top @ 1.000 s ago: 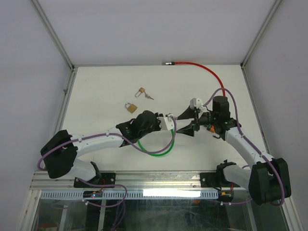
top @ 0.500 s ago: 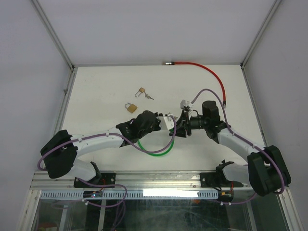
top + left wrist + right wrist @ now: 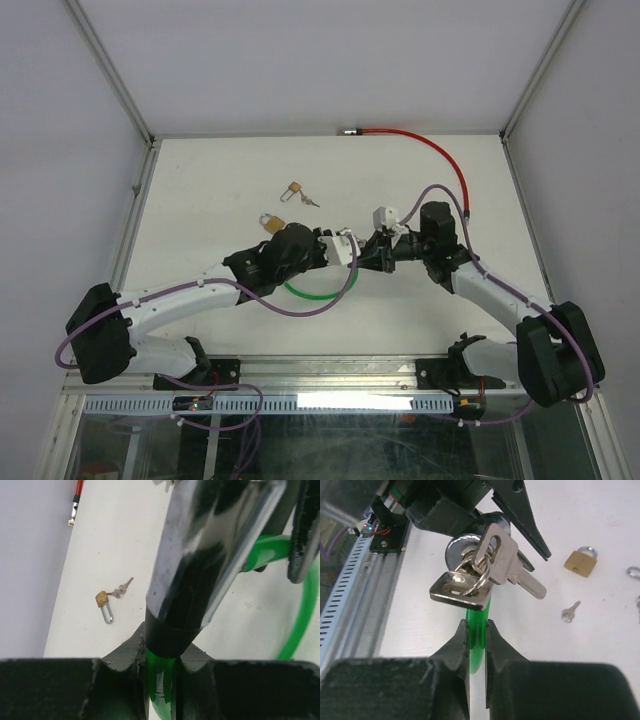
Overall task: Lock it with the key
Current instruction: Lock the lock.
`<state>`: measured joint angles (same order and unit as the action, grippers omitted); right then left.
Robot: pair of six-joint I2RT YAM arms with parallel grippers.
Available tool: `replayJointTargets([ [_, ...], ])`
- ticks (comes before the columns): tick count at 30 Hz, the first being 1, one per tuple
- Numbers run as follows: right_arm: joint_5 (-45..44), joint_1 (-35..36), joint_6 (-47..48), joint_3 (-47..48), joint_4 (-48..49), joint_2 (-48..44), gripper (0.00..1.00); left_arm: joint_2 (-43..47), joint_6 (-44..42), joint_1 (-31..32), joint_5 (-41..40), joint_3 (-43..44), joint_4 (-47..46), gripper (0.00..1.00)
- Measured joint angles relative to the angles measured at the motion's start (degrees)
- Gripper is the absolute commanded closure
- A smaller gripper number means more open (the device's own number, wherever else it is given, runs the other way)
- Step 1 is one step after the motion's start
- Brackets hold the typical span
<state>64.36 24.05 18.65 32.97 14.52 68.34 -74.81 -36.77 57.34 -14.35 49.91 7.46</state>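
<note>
My left gripper (image 3: 161, 666) was clamped on the green cable lock (image 3: 200, 555) above the table (image 3: 200, 180), keys (image 3: 470, 587) dangling from its end. The right gripper (image 3: 477, 630) sat pinched nearly shut just under them, seemingly on no key, so I worried a twist would only swing the bunch.

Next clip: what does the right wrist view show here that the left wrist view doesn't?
Only the right wrist: the key bunch hanging at the keyed end of the lock barrel, and the slotted rail at the left.
Only the left wrist: the end of the red cable, and the barrel's chrome side up close.
Both: the green cable (behind the right gripper's fingers, pinched in the left gripper), and a brass padlock on the white table. I cannot tell whether it is the same padlock.
</note>
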Motion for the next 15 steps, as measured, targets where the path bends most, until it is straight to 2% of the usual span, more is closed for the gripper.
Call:
replayJointTargets([
  [5,2.4,0.2,3.1,2.3,6.0,5.2,1.0,2.0,0.0,0.0,-1.7,0.5,2.5,1.0],
  [10,4.9,0.2,2.2,2.5,16.3,12.2,1.0,2.0,0.2,-0.1,-3.4,0.5,4.5,1.0],
  [15,5.6,0.2,3.3,2.4,19.4,13.8,1.0,2.1,1.4,-0.1,-3.5,0.5,5.0,1.0],
])
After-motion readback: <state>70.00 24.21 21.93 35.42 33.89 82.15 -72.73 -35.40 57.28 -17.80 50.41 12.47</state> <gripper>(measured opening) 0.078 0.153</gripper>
